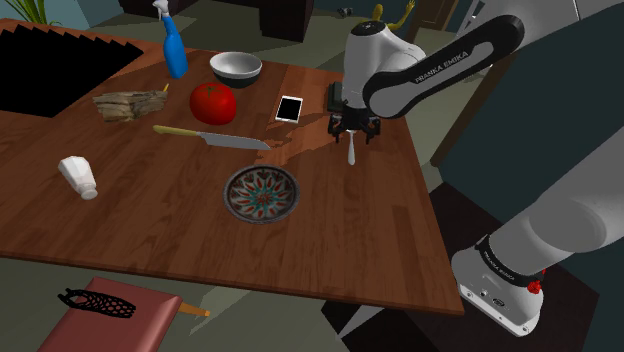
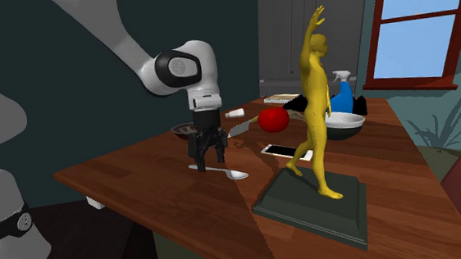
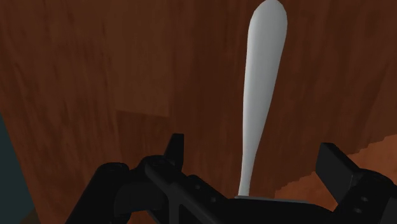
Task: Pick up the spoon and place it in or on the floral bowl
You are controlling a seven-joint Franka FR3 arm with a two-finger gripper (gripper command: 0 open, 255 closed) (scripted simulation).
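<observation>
Gripper point(image 2: 209, 164) open over spoon point(image 3: 261, 95).
I note fingers point(image 3: 175, 149) wide apart, straddling its handle untouched; spoon lies on desk point(image 1: 380, 230).

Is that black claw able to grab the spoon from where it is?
Probably yes: the gripper sits right over the spoon, open fingers either side of its handle, with nothing in between.

On the brown wooden table point(image 1: 350, 240), in the shoulder view, the yellow-handled knife point(image 1: 210, 136) lies just behind the round patterned bowl point(image 1: 260, 193), the white shaker point(image 1: 78, 177) well left of it, and the pale grey spoon point(image 1: 352, 152) behind it to the right.
</observation>
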